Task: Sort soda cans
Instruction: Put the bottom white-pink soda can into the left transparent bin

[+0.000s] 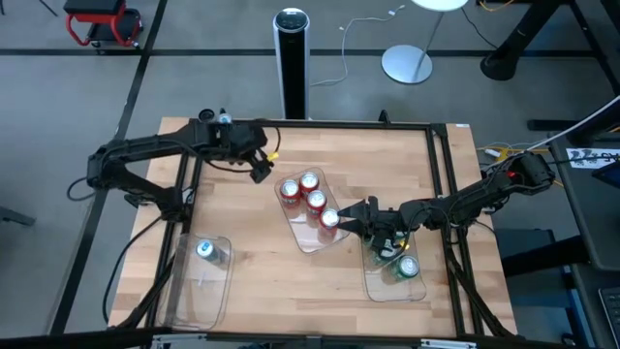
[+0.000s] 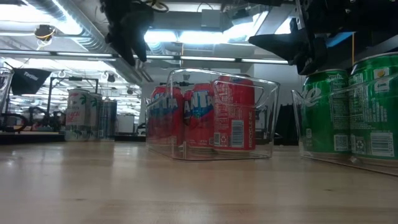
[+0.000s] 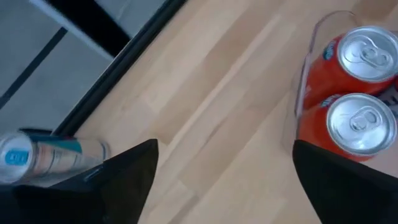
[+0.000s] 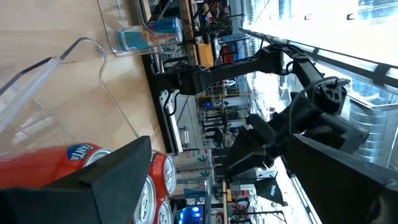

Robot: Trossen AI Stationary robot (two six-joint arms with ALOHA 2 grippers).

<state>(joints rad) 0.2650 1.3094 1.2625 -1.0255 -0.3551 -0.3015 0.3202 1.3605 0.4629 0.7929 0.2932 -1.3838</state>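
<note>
Wooden table seen from above, with three clear trays and two dark arms

Left arm: reaching in from the table's left edge, elbow bent near that edge, forearm running along the far edge. Left gripper hanging above bare wood just beside the far-left corner of the middle tray, fingers spread wide, holding nothing; in the left wrist view, both dark fingers framing bare wood, with two red cans at one side.

Right arm: stretched in from the right edge, extended low and nearly level toward the centre. Right gripper poised over the gap between middle tray and right tray, close to the nearest red can, fingers parted, empty.

Four red-and-white cans standing upright in a diagonal row inside the middle tray; seen through its clear wall in the low view.

Green cans upright in the right tray, partly hidden under the right arm; two visible in the low view; full count unclear.

One silver can with a blue top upright in the left tray, alone.

Tall black-and-silver cylinder standing on the floor beyond the table's far edge
</note>
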